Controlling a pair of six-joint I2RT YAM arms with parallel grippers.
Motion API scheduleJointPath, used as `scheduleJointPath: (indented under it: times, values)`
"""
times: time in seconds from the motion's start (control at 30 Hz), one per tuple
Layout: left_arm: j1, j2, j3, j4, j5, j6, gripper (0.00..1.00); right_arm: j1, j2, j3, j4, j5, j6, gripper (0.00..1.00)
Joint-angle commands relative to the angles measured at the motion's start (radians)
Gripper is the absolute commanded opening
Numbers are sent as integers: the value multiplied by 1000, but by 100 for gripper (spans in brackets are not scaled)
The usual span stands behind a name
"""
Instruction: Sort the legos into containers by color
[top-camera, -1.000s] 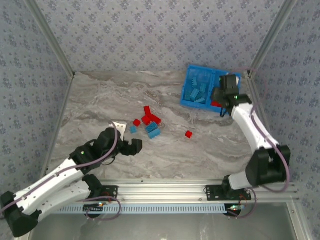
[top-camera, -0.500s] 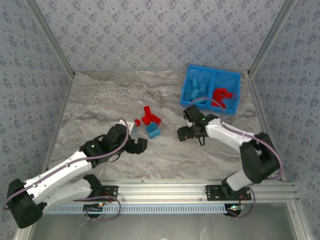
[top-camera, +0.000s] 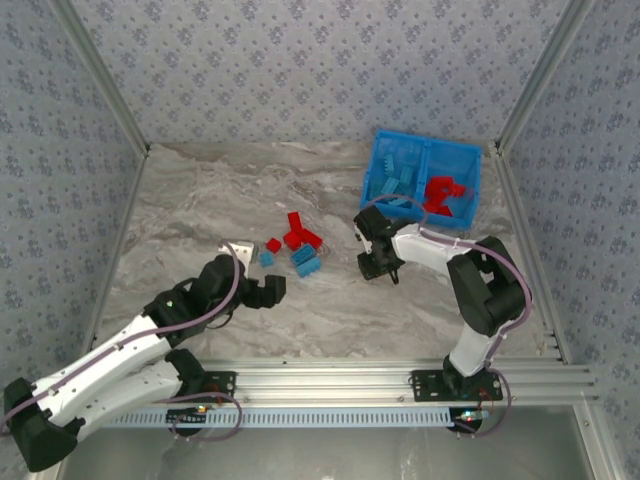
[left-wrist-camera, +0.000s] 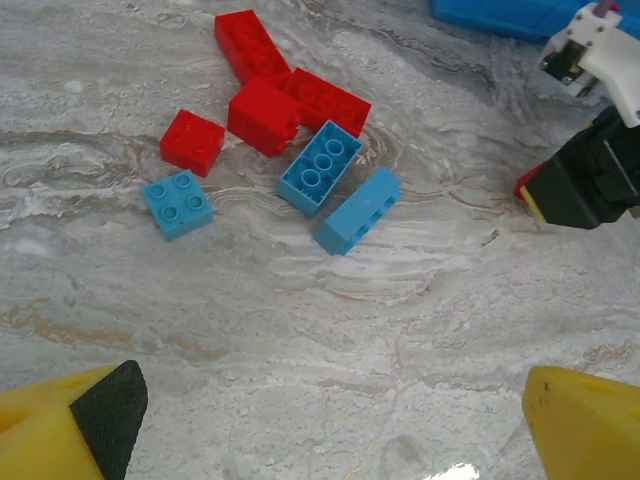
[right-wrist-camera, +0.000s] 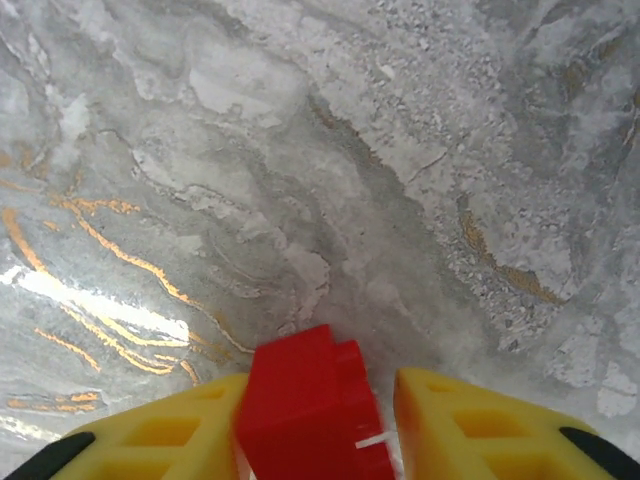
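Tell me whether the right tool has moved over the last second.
Yes. The right tool left the blue bin, coming near-left down to the table, now clamping a red lego.

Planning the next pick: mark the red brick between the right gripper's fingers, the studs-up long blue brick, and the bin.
red brick (right-wrist-camera: 310, 410), right wrist view, its near face.
long blue brick (left-wrist-camera: 320, 168), left wrist view, its studded top.
blue bin (top-camera: 475, 190), top external view, its right wall.
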Motion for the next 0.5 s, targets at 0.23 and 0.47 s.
scheduleJointPath:
  times: [0.23, 0.47]
  values:
    - [0, 34, 47, -3, -30, 1, 99, -4, -240, 7, -80, 34, 110, 20]
    - [-3, 25, 53, 31, 51, 1, 99, -288, -401, 37, 49, 185, 284, 20]
